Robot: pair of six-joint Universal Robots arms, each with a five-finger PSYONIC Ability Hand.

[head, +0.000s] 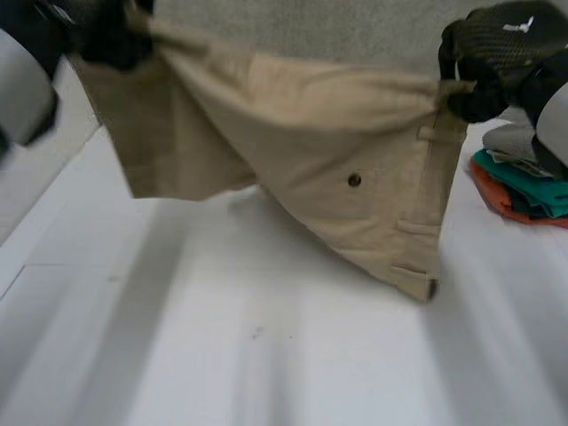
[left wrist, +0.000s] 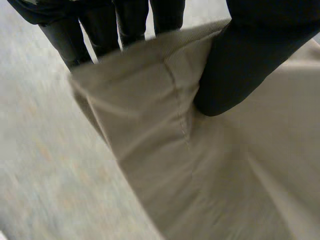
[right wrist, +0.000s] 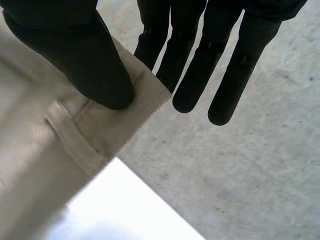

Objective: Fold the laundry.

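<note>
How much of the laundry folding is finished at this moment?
Done: a stack of clothes lies beside the right arm. In hand: the left hand and right hand pinch the beige garment, spread above the table. Left: folding it, not yet begun.

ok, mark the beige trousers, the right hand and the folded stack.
beige trousers [head: 293, 133], head view, middle of the hanging cloth.
right hand [right wrist: 85, 60], right wrist view, thumb on the waistband corner.
folded stack [head: 522, 184], head view, teal layer.
</note>
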